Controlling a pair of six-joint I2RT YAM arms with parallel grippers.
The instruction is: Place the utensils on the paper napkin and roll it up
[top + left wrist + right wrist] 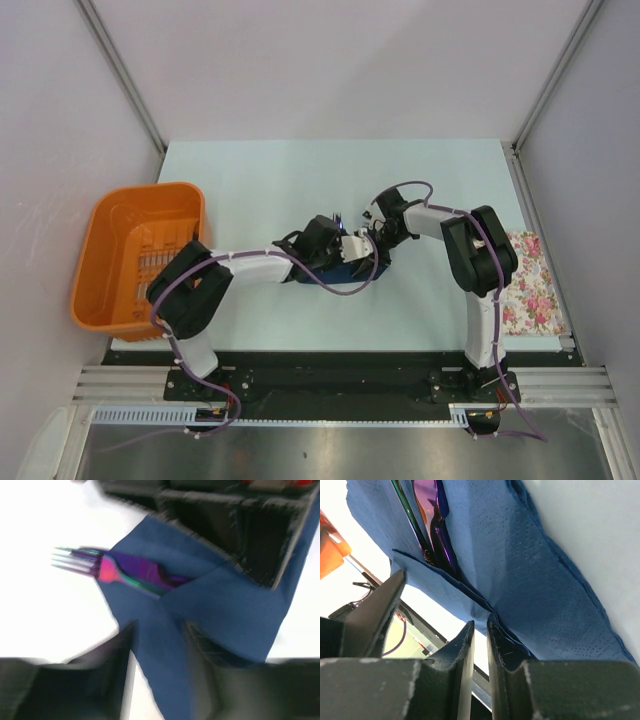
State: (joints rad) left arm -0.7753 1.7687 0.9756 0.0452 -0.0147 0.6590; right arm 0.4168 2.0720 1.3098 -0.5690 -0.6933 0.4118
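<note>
Pinching edge of navy napkin (520, 555) with right end effector (480, 630), jaws narrow.
Straddling same napkin with left end effector (159, 630), jaws parted; covering handle of purple fork (115, 570) with fold.

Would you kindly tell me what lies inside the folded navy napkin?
A purple fork lies inside the paper napkin, tines and neck poking out; the fold covers its handle end, and part of a second purple utensil beside it.

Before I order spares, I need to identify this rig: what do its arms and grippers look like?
The left arm and right arm have white tubular links with bulky black joint housings. Loose purple cables loop along each. The fingers are dark, flat-sided wedges.
</note>
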